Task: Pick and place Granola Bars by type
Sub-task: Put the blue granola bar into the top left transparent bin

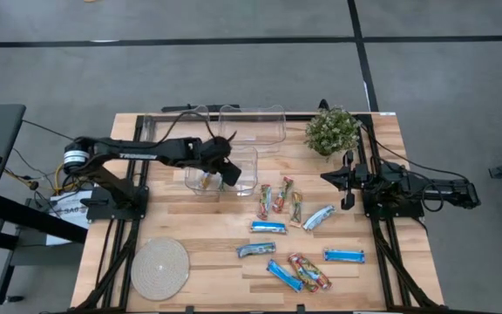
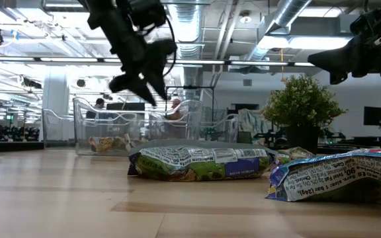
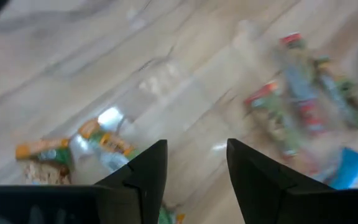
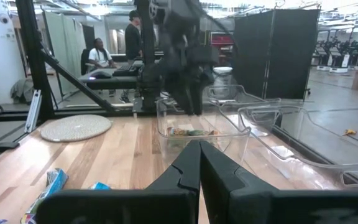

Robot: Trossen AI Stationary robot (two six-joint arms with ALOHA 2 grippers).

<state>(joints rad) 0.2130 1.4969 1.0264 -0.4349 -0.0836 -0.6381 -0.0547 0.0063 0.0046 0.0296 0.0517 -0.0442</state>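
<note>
From above, we see the left gripper (image 1: 226, 172) over a clear plastic bin (image 1: 249, 160); crinkly wrapped Granola Bars (image 1: 296, 235) lie on the wooden table (image 1: 207, 227). Low down, one shiny bar (image 2: 200, 162) lies flat. Our left wrist shows its fingers (image 3: 145, 171) apart, holding nothing. The right gripper (image 4: 199, 163) is pressed closed.

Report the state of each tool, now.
Left tool: open, holding nothing, above the clear bin with a granola bar inside.
Right tool: shut, holding nothing, parked near the plant.
</note>
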